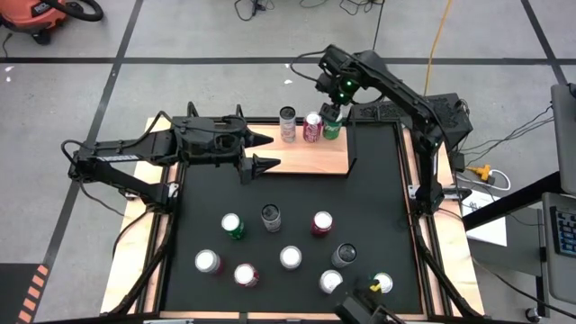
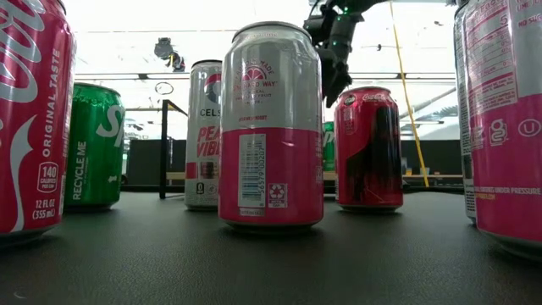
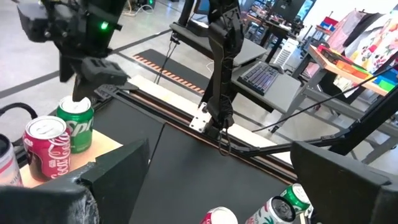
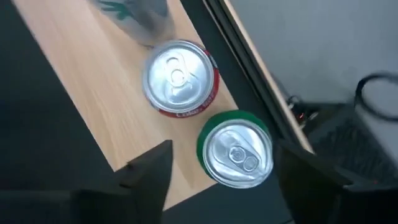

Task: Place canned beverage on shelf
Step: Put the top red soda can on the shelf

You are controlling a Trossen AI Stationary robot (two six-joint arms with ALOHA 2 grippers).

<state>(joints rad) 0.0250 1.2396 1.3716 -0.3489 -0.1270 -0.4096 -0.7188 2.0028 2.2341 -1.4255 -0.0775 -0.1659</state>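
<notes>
The shelf (image 1: pixel 301 155), a light wooden board, lies across the far part of the black mat. Three cans stand upright in a row on its far edge: a silver one (image 1: pixel 288 124), a red one (image 1: pixel 312 127) and a green one (image 1: pixel 331 128) at the right end. My right gripper (image 1: pixel 331 110) hangs open just above the green can (image 4: pixel 236 149), pointing steeply down, one finger on either side of the can's top and clear of it. My left gripper (image 1: pixel 261 153) hovers open over the shelf's left end, pointing level toward the right.
Several more cans stand upright on the near half of the black mat (image 1: pixel 378 198), among them a green-and-white one (image 1: pixel 232 225) and a pink one (image 1: pixel 321 222). A black bracket (image 1: pixel 351 148) rises at the shelf's right end. Narrow wooden strips edge the mat.
</notes>
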